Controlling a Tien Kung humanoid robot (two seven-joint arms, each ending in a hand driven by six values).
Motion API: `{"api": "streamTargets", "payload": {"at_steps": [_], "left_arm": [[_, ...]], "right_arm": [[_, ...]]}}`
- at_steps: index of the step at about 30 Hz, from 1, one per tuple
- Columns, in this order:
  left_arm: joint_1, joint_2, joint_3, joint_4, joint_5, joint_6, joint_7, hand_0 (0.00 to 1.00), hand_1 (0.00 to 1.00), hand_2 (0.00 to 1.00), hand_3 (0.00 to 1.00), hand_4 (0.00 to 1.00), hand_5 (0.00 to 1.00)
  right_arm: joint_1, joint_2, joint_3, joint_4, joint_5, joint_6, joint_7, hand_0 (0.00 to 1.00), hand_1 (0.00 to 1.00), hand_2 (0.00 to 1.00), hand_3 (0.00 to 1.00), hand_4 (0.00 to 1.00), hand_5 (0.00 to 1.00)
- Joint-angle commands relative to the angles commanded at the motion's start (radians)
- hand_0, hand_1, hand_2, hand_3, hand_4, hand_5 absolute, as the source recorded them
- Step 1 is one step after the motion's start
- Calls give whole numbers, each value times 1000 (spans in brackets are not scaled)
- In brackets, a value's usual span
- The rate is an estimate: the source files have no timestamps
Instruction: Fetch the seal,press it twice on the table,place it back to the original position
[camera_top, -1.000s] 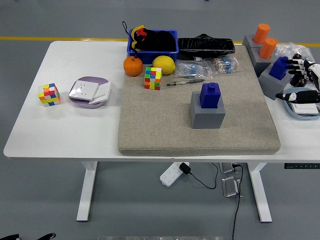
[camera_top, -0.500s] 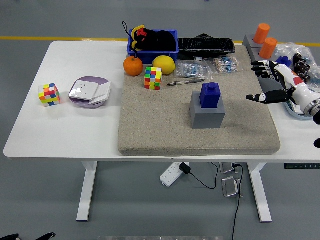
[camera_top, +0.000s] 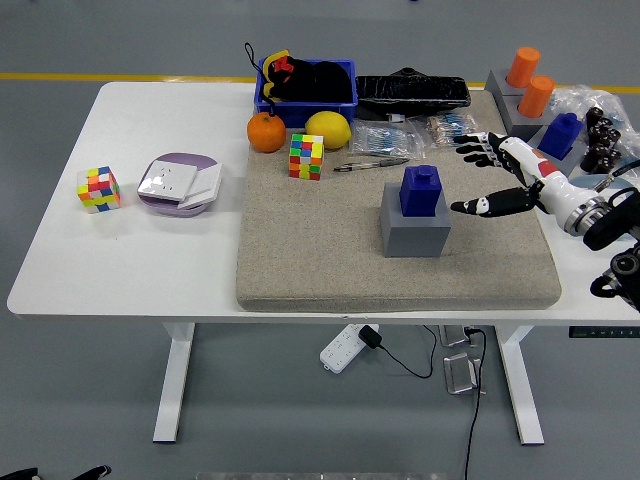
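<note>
Blue seal (camera_top: 419, 190) upright on grey base (camera_top: 414, 227), near the middle of the beige mat (camera_top: 330, 250), long axis vertical, knob on top. Right hand (camera_top: 497, 175) just right of the seal, apart from it, fingers (camera_top: 470, 150) spread, thumb pointing left toward the seal, holding nothing. Right arm entering from the right edge over the mat's right side.

Beyond the mat's far right corner: two orange seals (camera_top: 528, 80) upright in a grey block (camera_top: 508, 108), and a second blue seal (camera_top: 562, 134) upright just near of them, partly hidden by the arm.

Blue bin (camera_top: 304, 96) at the table's far edge, holding a black bundle with something red and yellow at its left end; contents otherwise hard to make out. Black tray (camera_top: 412, 92) right of the bin, wrapped in dark film, contents unclear. Clear bags (camera_top: 415, 135) of small parts just near of the tray.

Orange (camera_top: 266, 132) and lemon (camera_top: 327, 130) side by side just near of the bin. Puzzle cube (camera_top: 306, 156) on the mat near the fruit, pen (camera_top: 368, 165) lying to its right, long axis left to right.

On the bare table (camera_top: 150, 260) at left: second cube (camera_top: 98, 189), and right of it a purple dish (camera_top: 177, 186) holding a white box.
</note>
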Motion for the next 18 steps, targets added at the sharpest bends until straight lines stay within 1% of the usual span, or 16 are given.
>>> {"api": "streamTargets", "payload": {"at_steps": [6,13,18], "left_arm": [[-1,1,5,0,-6,0,-3,812,783,761,797,675,422],[-1,0,-5,1,4,-1,1,812,783,761,797,676,420],[-5,0,7,0,-8,-1,-4,812,783,761,797,675,418]], "right_arm": [[-14,-16,27,0,-7,-1,-1,846,802,797,843,998,51],[-41,-61,100,-1,-19,-3,-1,847,803,797,843,998,52],[-61,-88,157,2,-30,-4,-1,846,803,796,842,998,52]]}}
